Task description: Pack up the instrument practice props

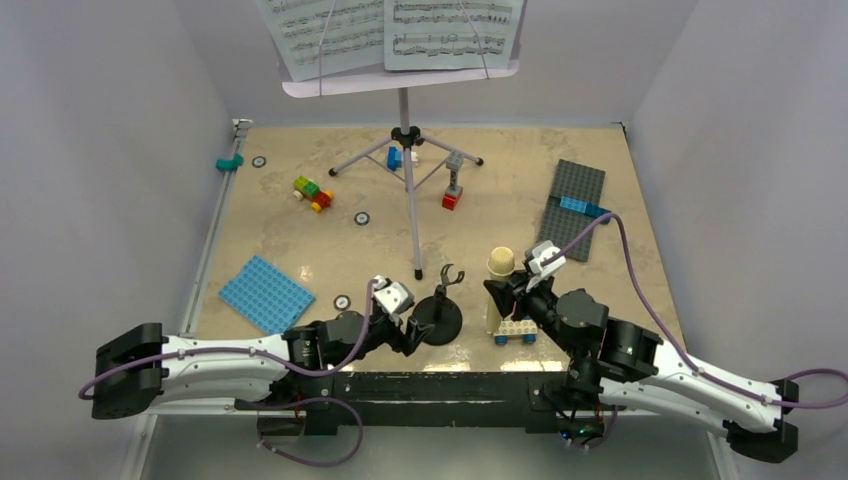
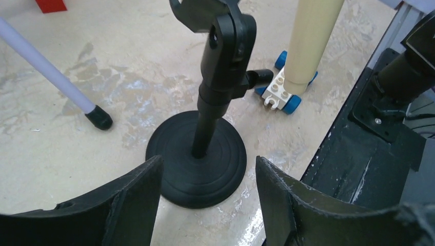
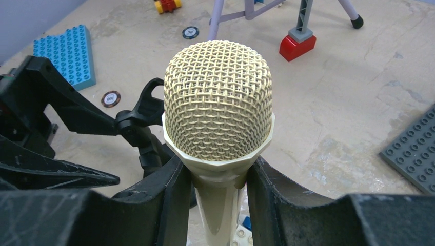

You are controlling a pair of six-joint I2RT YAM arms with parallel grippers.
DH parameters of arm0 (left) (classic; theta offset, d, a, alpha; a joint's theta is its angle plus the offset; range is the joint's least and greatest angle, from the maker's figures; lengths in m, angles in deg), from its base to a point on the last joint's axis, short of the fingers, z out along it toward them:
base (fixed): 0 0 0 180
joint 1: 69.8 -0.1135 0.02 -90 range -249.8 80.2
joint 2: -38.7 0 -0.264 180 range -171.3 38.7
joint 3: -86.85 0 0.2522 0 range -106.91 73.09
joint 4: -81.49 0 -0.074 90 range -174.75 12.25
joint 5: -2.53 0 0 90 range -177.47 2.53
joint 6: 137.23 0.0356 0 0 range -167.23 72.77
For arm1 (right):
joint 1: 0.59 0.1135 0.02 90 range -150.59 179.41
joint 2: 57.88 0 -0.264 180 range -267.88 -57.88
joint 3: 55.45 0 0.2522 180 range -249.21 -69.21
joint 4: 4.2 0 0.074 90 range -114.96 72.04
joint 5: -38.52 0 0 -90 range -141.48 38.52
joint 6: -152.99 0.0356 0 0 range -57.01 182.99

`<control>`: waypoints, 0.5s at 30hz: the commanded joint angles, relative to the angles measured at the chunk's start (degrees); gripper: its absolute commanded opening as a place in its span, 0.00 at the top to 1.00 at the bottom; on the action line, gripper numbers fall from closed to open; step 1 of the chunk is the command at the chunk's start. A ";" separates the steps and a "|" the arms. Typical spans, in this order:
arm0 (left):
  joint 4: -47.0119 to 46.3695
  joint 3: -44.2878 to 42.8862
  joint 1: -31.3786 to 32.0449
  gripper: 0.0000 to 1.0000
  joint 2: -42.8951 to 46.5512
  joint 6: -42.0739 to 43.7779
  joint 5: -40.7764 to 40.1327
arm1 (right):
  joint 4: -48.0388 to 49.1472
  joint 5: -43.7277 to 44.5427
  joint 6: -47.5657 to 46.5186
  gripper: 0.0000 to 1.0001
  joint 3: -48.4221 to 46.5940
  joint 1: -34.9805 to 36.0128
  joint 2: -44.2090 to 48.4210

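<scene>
While your right gripper [image 3: 216, 173] clamps the light toy microphone [image 3: 218, 102], close your wide-open left gripper [image 2: 208, 171] on the stem of the bottom-heavy mic stand [image 2: 223, 61].

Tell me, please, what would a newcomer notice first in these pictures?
Most striking is the cream microphone, held upright at the front between the right arm's fingers. Just left of it stands the black microphone stand, its clip empty, with the left arm's fingers open at its stem. At the back towers the lilac music stand carrying sheet music.
</scene>
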 commanded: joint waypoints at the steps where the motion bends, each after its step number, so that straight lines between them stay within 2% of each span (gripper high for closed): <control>1: -13.46 1.28 0.18 0.31 -5.38 2.82 4.25 | 0.60 -1.99 1.84 1.00 -0.91 0.08 0.71; 9: -24.81 -1.18 0.01 0.33 -15.62 9.28 1.08 | -3.95 -6.38 3.01 1.00 -5.07 0.08 0.87; 15: -31.13 -3.83 -0.08 0.41 -24.74 9.98 0.82 | -5.06 -7.00 3.04 1.00 -5.52 0.08 2.12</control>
